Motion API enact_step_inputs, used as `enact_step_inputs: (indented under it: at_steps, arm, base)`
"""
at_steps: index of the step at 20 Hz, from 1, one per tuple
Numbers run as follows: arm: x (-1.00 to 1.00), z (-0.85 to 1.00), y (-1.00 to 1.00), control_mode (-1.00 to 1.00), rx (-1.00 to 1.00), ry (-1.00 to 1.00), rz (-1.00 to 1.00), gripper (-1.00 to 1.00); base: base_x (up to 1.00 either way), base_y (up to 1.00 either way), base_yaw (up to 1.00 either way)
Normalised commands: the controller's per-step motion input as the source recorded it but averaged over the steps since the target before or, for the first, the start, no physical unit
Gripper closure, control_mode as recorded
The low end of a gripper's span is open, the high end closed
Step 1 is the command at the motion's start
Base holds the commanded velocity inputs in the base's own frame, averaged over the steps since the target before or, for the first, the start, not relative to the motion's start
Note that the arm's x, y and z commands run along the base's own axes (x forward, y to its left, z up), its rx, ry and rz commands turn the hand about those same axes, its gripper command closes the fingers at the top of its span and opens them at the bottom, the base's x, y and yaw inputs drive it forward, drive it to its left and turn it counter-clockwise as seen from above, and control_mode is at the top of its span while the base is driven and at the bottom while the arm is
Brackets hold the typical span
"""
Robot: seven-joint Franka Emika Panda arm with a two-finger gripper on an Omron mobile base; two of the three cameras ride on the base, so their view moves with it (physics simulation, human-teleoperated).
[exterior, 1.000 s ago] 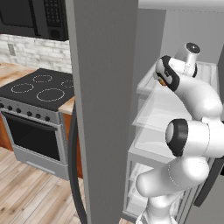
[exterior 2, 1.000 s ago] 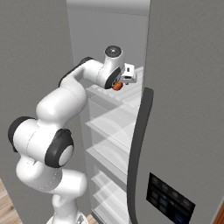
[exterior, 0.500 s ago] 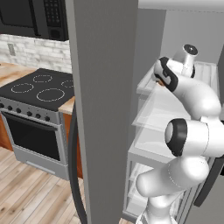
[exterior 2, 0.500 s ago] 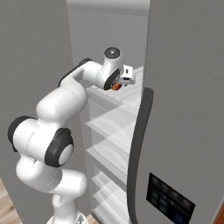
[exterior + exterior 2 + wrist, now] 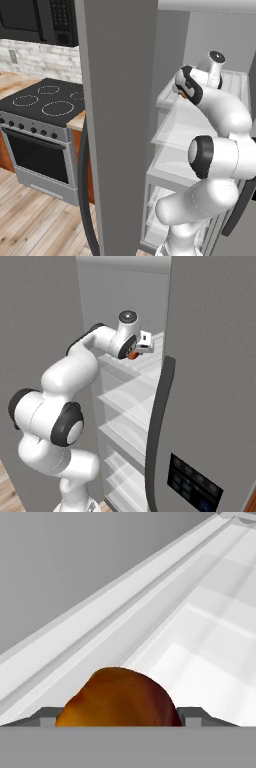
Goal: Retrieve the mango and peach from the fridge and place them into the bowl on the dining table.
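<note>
One orange-brown fruit (image 5: 117,698), likely the mango, is sitting on the fridge's upper shelf (image 5: 200,647) between our gripper's (image 5: 119,716) still-wide fingers; we are judging it firm, smooth, slippery, best gripped across its widest middle.

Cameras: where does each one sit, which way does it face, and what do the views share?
Left base view: behind the arm's left, facing the open fridge and stove; arm at right.
Right base view: behind its right, facing the fridge shelves; arm at left, end effector at an orange fruit.
Hand view: on the hand, looking along the top shelf; fruit between the fingertips.
Shared: fridge shelves; the fruit in right base and hand views.
</note>
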Motion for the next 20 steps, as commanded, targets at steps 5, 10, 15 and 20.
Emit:
enact_step_inputs:
  at_steps: [5, 10, 15, 20]
  arm:
    - [-0.75, -0.01, -0.06, -1.00, 0.00, -0.05, 0.00, 1.00]
    - [-1.00, 0.00, -0.02, -1.00, 0.00, -0.12, 0.00, 1.00]
    - [-1.00, 0.00, 0.01, -1.00, -0.02, -0.07, 0.00, 1.00]
    - [-0.93, 0.00, 0.00, -1.00, -0.03, -0.02, 0.00, 1.00]
  base:
    - [0.00, 0.00, 0.00]
    - [0.00, 0.00, 0.00]
    - [0.00, 0.00, 0.00]
    - [0.00, 0.00, 0.00]
